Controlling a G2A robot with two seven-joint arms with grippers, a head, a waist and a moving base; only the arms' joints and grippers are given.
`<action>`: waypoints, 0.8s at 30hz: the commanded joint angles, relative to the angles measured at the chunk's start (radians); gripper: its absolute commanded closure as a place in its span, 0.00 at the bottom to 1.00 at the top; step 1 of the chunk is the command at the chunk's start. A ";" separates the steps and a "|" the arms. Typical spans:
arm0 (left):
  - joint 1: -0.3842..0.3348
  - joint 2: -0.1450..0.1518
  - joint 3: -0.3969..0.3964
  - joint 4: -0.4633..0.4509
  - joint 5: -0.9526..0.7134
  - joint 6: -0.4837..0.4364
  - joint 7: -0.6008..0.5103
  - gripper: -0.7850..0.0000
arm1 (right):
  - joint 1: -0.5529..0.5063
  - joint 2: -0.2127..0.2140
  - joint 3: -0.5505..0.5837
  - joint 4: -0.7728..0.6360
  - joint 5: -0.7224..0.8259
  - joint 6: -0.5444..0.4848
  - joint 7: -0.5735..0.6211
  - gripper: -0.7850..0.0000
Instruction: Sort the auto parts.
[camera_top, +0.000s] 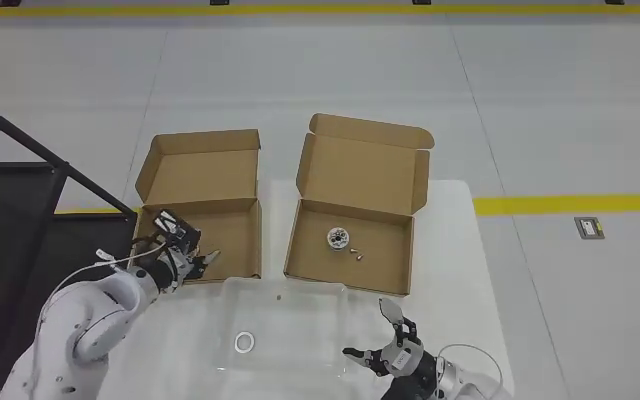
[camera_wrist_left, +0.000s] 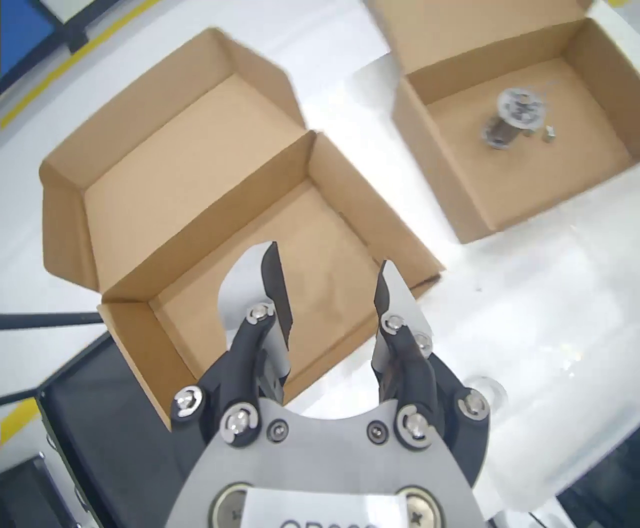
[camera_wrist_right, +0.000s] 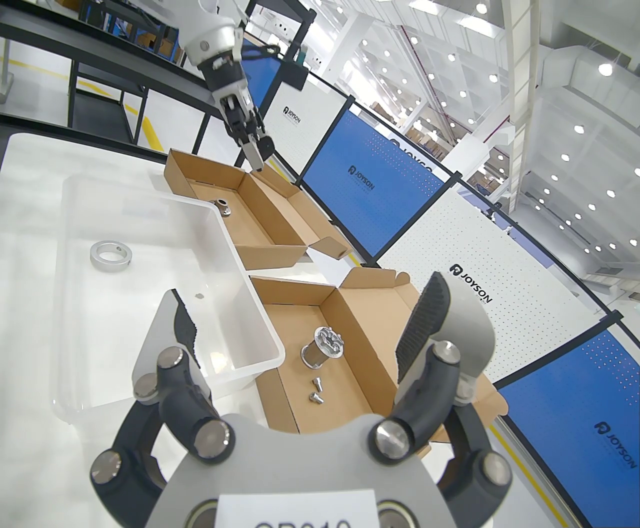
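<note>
Seen from the top view, a clear plastic tray (camera_top: 300, 285) sits at the near side of the white table (camera_top: 450, 250), with two open cardboard boxes behind it: the left box (camera_top: 232, 240) at 11 o'clock from the tray's middle and the right box (camera_top: 385, 240) at 1 o'clock, each with its lid folded back toward 12 o'clock. A silver metal ring (camera_top: 244, 343) lies flat on the tray floor toward 7 o'clock, apart from the walls. Near the middle of the right box floor a round knurled metal fitting (camera_top: 338, 237) stands upright, and two small bolts (camera_wrist_right: 316, 384) rest just beside it at 4 o'clock, not touching it. The right wrist view shows a small metal bushing (camera_wrist_right: 221, 205) on the left box floor, close to the wall that faces the tray. The left gripper (camera_top: 210, 260) hangs over the left box's front part, toward that box's 5 o'clock corner, with its fingers parted and nothing between them; its own wrist view looks down into the box. The right gripper (camera_top: 370, 332) is at the tray's 4 o'clock end, above the tray rim, with its ribbed fingers spread wide and empty, well apart from the ring and pointing toward the right box.
</note>
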 joint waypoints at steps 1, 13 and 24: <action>0.079 0.006 -0.023 -0.111 0.041 -0.052 -0.005 0.29 | 0.000 0.000 0.000 0.000 0.000 0.000 0.000 0.00; 0.171 0.031 0.062 -0.337 0.340 -0.419 -0.039 0.00 | 0.000 0.000 0.000 0.000 0.000 0.000 0.000 0.00; 0.163 0.031 0.085 -0.331 0.363 -0.440 -0.029 0.00 | 0.000 0.000 0.000 0.000 0.000 0.000 0.000 0.00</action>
